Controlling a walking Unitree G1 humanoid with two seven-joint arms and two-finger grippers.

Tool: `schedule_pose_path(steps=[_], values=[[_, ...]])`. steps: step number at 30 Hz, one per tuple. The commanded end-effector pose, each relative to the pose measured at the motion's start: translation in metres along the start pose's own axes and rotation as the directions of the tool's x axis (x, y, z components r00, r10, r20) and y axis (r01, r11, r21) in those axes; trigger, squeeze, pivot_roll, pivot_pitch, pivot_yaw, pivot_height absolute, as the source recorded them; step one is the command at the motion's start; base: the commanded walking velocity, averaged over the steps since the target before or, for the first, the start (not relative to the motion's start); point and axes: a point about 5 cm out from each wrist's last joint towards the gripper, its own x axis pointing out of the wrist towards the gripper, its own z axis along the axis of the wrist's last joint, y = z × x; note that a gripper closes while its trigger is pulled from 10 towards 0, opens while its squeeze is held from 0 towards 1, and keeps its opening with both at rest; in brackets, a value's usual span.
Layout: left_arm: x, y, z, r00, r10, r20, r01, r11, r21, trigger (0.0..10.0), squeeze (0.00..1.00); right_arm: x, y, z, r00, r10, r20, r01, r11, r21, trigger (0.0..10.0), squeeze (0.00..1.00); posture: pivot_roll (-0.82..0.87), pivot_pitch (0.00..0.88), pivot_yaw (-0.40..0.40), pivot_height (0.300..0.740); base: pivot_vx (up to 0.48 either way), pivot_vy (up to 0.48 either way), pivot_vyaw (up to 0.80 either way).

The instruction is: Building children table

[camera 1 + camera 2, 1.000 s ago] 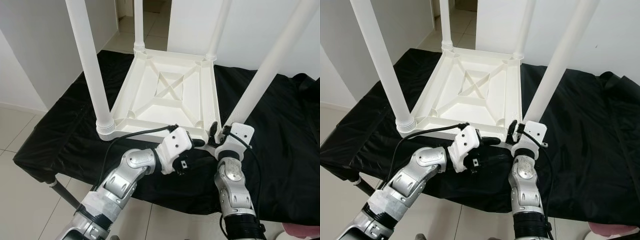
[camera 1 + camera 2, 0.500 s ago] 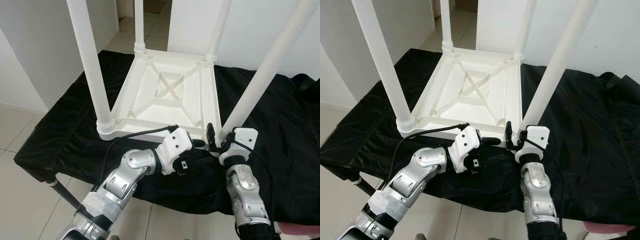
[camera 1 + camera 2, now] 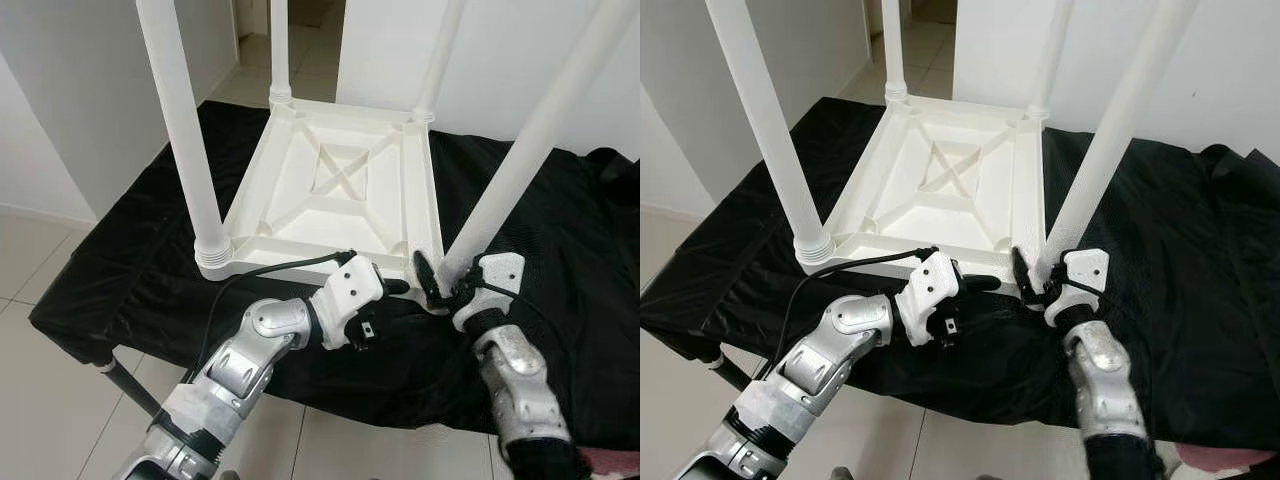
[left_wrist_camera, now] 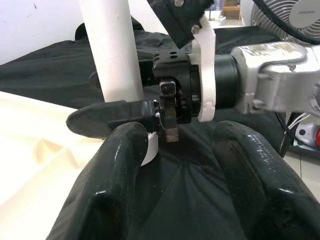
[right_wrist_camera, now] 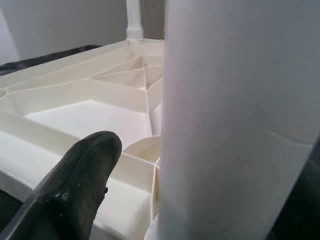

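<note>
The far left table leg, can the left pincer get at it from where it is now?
Probably not as posed. The left pincer sits at the tabletop's near edge, and the far left leg stands at the opposite corner, across the whole upturned top.
</note>
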Motion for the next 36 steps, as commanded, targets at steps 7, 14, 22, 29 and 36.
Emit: schedule_pose_path(steps=[7, 14, 22, 29, 36], values=[[0.004, -0.004, 0.001, 0.998, -0.067, -0.002, 0.068, 0.998, 0.016, 10.0, 0.00, 0.017, -0.009, -0.007, 0.992, 0.113, -0.056, -0.115, 0.993, -0.032, 0.0, 0.00, -0.08, 0.000, -0.004, 0.740, 0.000, 0.000, 0.00], [0.005, -0.005, 0.001, 0.998, -0.064, 0.003, 0.064, 0.998, 0.019, 10.0, 0.00, 0.012, -0.010, -0.012, 0.989, 0.137, -0.061, -0.136, 0.990, 0.024, 0.0, 0.00, -0.08, 0.000, -0.015, 0.740, 0.000, 0.000, 0.00], [0.006, -0.006, 0.001, 0.998, -0.065, 0.005, 0.065, 0.998, 0.018, 10.0, 0.00, 0.010, -0.007, -0.013, 0.992, 0.112, -0.050, -0.110, 0.993, 0.049, 10.0, 0.00, -0.08, 0.000, -0.018, 0.740, 0.000, 0.000, 0.00], [0.007, -0.006, 0.001, 0.997, -0.072, 0.007, 0.071, 0.997, 0.019, 10.0, 0.00, 0.014, -0.003, -0.010, 0.989, -0.140, -0.046, 0.143, 0.989, 0.047, 10.0, 0.00, -0.10, 0.000, -0.013, 0.740, 0.000, 0.000, 0.00], [0.009, -0.006, 0.001, 0.997, -0.077, 0.009, 0.076, 0.997, 0.024, 10.0, 0.00, 0.014, 0.006, -0.009, 0.930, -0.362, -0.068, 0.368, 0.921, 0.127, 10.0, 0.00, -0.10, 0.000, -0.015, 0.740, 0.000, 0.000, 0.00]])
